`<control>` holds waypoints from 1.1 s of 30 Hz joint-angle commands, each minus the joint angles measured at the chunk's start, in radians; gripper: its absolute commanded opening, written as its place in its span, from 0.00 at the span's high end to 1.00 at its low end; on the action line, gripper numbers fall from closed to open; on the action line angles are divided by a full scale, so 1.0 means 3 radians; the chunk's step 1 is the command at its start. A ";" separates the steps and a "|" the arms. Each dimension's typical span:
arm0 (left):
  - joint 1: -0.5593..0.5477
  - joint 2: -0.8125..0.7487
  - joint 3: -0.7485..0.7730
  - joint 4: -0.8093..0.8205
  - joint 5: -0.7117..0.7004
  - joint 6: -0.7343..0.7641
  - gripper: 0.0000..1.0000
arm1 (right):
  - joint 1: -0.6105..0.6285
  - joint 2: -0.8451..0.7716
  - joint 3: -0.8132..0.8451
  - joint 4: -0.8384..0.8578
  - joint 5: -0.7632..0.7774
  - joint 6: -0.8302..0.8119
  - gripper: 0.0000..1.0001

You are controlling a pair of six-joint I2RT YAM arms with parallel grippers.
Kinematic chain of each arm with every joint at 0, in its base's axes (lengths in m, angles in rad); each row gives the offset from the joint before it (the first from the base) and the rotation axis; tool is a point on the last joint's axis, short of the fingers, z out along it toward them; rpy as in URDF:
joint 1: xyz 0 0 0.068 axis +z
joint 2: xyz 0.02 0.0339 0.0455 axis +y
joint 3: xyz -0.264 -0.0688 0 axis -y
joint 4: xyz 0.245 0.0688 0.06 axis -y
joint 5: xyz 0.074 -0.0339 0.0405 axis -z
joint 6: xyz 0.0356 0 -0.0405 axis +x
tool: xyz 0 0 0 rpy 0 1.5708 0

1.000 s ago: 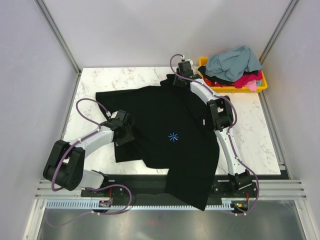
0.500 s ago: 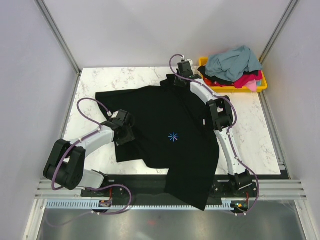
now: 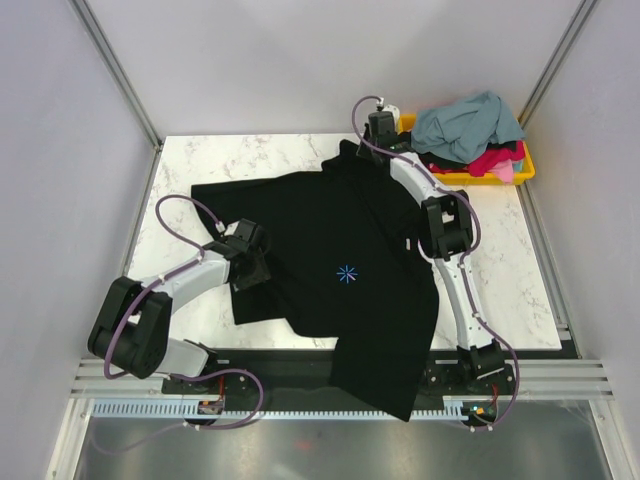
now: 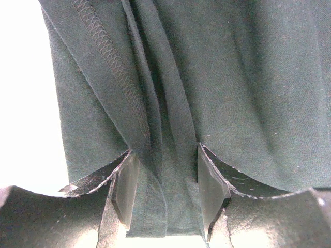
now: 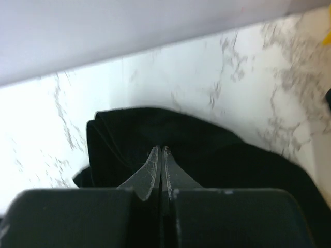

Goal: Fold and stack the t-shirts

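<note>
White marble tabletop (image 3: 180, 160), enclosed by pale grey panels (image 3: 60, 150), is covered across its middle by the black t-shirt (image 3: 330, 225). The shirt is spread flat with its starburst mark (image 3: 346, 273) upward and one sleeve draped over the near edge. A bunched fold at its left side is clamped in the left gripper (image 4: 164, 150), and its far edge is pinched by the right gripper (image 5: 160, 151), apparently so the cloth can be tensioned and smoothed before folding. At the far right corner, the remaining t-shirts (image 3: 465, 125) are heaped in the yellow bin (image 3: 470, 179).
</note>
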 commanded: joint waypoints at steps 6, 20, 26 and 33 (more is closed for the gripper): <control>-0.0060 0.0239 -0.0176 -0.0156 0.0186 -0.0198 0.45 | -0.0157 -0.0043 0.0257 0.0817 0.0091 0.0267 0.95; -0.0086 0.0275 -0.0141 -0.0176 0.0206 -0.0172 0.45 | -0.0352 0.0449 0.0580 0.2050 0.0792 0.0488 0.12; -0.0122 0.0051 -0.0049 -0.0442 0.0135 -0.0203 0.43 | -0.0331 -0.0887 -0.0702 0.2321 0.0455 0.0217 0.07; -0.0193 -0.1042 -0.0054 -0.1244 -0.0151 -0.0595 0.03 | -0.0153 -0.2470 -0.2573 0.1991 0.0082 0.0002 0.03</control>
